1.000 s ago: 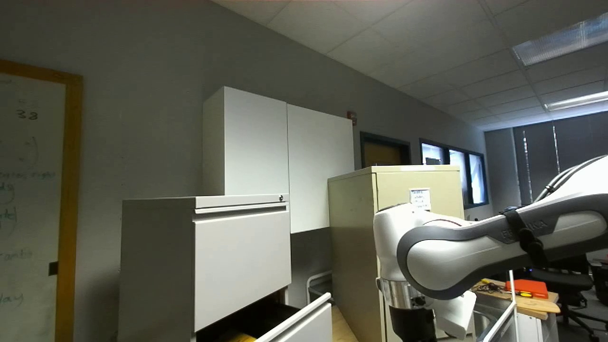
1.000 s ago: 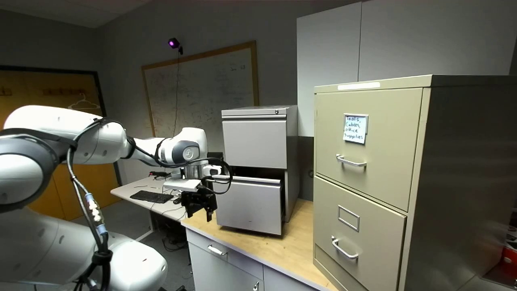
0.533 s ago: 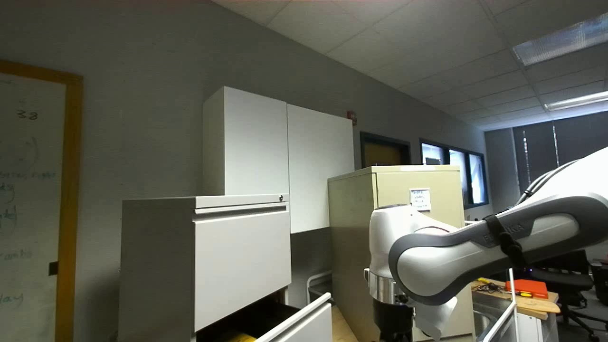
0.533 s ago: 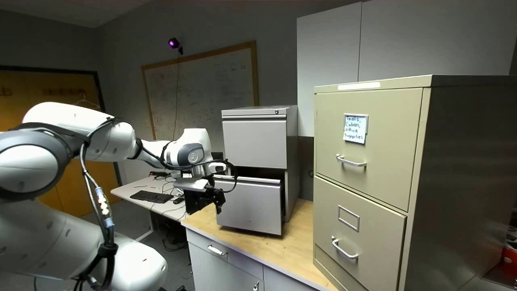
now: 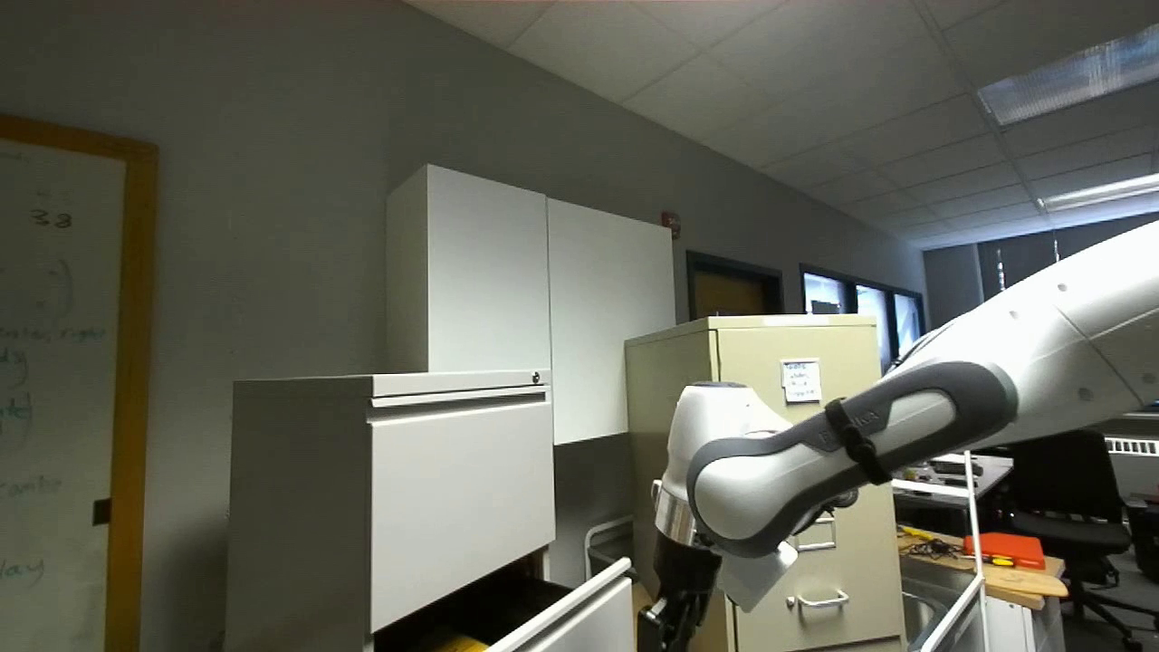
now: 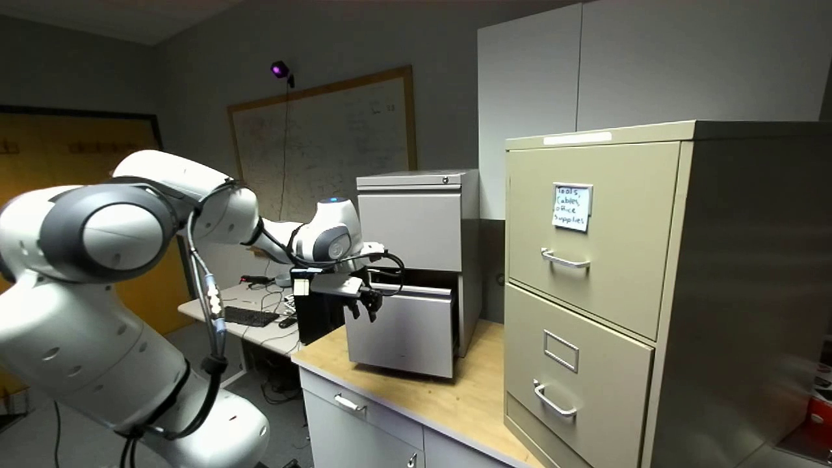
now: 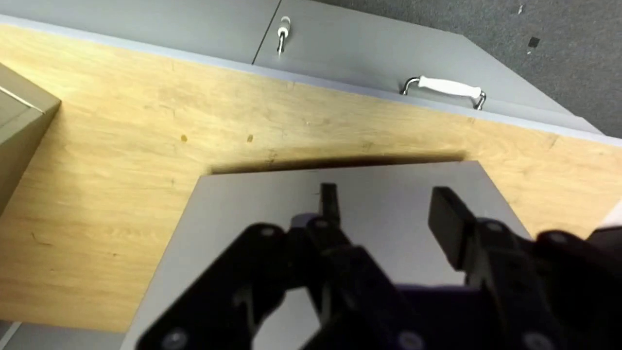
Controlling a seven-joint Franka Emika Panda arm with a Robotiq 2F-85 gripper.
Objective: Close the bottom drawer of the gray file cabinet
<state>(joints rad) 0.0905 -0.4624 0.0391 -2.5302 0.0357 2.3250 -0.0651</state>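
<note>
Clearly, the bottom drawer (image 6: 406, 341) stands open, its front out ahead of the gray cabinet (image 6: 416, 234), which sits on the bench (image 6: 481, 403). The jaws are parted, nothing between them, pointing down near the outer side of that front; whether they touch it I cannot tell. Probably they are set there to push: a flat front needs inward pressure, not a grip.

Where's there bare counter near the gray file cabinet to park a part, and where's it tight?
Bare wood shows on the counter between the pulled-out bottom drawer and the beige cabinet, plus a strip between that drawer and the counter's front edge. Crowded: right at the drawer front, where the open gripper hangs; contact unclear.
</note>
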